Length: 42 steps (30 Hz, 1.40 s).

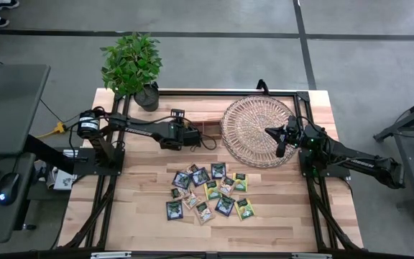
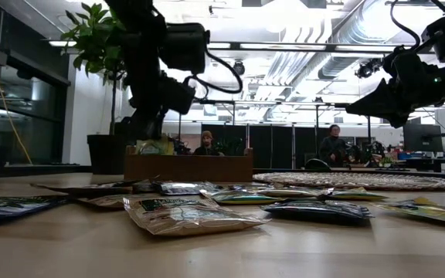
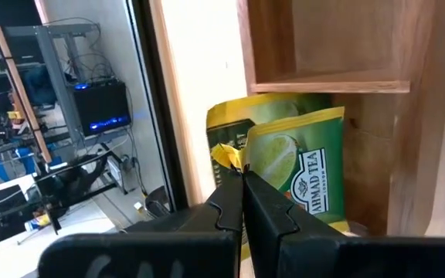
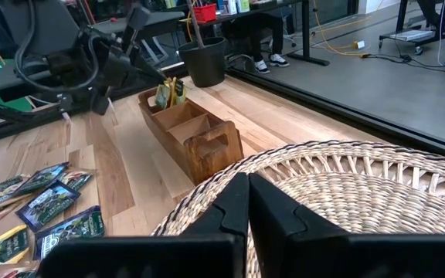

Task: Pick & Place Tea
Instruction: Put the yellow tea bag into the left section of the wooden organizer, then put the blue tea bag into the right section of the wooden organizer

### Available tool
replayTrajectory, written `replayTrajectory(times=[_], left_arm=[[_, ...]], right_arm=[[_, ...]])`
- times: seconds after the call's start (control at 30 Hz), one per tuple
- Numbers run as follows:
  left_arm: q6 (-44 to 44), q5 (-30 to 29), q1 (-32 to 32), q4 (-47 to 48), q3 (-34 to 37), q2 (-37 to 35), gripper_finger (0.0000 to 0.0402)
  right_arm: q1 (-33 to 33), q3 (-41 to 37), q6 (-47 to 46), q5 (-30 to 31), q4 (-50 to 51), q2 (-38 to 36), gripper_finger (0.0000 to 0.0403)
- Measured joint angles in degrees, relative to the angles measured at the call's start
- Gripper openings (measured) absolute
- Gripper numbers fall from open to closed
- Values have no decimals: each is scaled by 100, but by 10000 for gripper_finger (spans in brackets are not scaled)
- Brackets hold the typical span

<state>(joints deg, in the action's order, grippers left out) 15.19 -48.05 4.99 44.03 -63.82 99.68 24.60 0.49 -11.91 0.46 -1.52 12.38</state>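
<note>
Several small tea sachets (image 1: 208,191), yellow-green, navy and beige, lie flat and loosely heaped on the table's near middle, also in the low view (image 2: 184,212). Two yellow-green sachets (image 3: 296,174) stand in the end compartment of the narrow wooden box (image 1: 208,128) nearest the plant. My left gripper (image 3: 242,181) is shut at that compartment, over the box (image 2: 151,127). My right gripper (image 1: 280,144) is shut and touches nothing. It hovers over the round wicker tray (image 1: 254,119), well above it (image 2: 385,104). My left gripper pinches a crumpled yellow corner (image 3: 225,154) at the top of one of the sachets in the box, only at its fingertips. Which of the two sachets the corner belongs to, I cannot tell. The fingers slant down from the table's left side. The sachet stands upright in the compartment.
A potted plant (image 1: 131,68) stands at the table's far left corner, close behind the box. The box's other two compartments (image 4: 195,123) hold nothing. Cables hang by the left wrist. People sit in the room beyond the table (image 2: 205,140).
</note>
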Motion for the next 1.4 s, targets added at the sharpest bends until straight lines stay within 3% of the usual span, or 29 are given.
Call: replayTrajectory(times=[0.5, 0.8, 1.07, 1.4], left_arm=[[44, 364, 0, -234, 169, 0, 8], [90, 503, 0, -241, 170, 0, 100], [-398, 13, -13, -119, 171, -2, 178], [-673, -41, -99, 312, -45, -5, 193]], right_arm=[[-1, -1, 0, -1, 0, 0, 6], [-1, -1, -1, -1, 0, 0, 4], [-1, -1, 1, 1, 0, 0, 8], [-1, 0, 1, -1, 0, 2, 3]])
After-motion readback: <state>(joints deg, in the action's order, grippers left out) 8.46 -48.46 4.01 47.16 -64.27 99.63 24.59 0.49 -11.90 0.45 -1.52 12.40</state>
